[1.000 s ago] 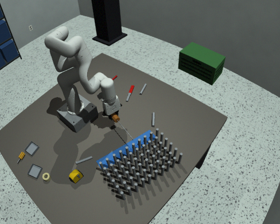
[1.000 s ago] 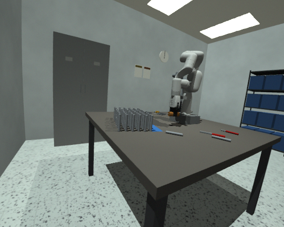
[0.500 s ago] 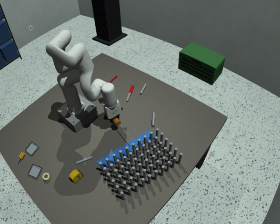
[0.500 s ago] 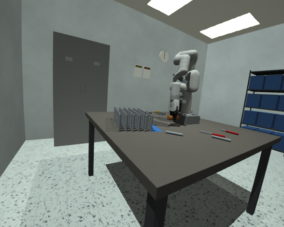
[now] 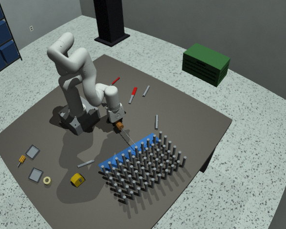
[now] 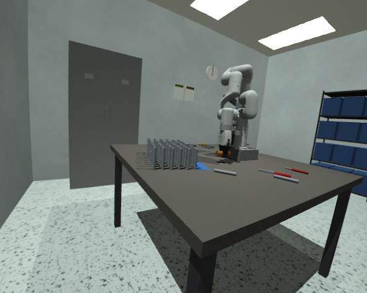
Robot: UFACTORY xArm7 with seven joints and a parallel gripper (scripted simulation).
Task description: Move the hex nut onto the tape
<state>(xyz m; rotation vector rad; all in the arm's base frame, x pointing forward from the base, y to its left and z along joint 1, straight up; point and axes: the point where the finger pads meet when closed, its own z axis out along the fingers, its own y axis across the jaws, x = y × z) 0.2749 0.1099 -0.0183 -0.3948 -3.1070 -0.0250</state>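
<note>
My gripper (image 5: 118, 122) (image 6: 224, 150) is shut on the orange-brown handle of the hook pick (image 5: 119, 125) (image 6: 220, 153). It holds the pick low over the table. The pick's thin shaft (image 5: 128, 138) slants toward the field of upright grey spacers (image 5: 145, 164) (image 6: 172, 154), and its tip reaches the near row by the blue strip of tape (image 5: 108, 160) (image 6: 203, 166). The strip lies along the spacers' side that faces the arm. The hex nut is hidden among the spacers in both views.
Loose grey rods (image 5: 156, 121) (image 5: 85, 163) (image 5: 146, 90) and red-tipped tools (image 5: 132, 95) (image 5: 115, 81) lie on the table. A yellow tape measure (image 5: 77, 180), a tape roll (image 5: 46, 180), two square trays (image 5: 32, 151) (image 5: 35, 174) and a small screwdriver (image 5: 21, 160) lie at the left front.
</note>
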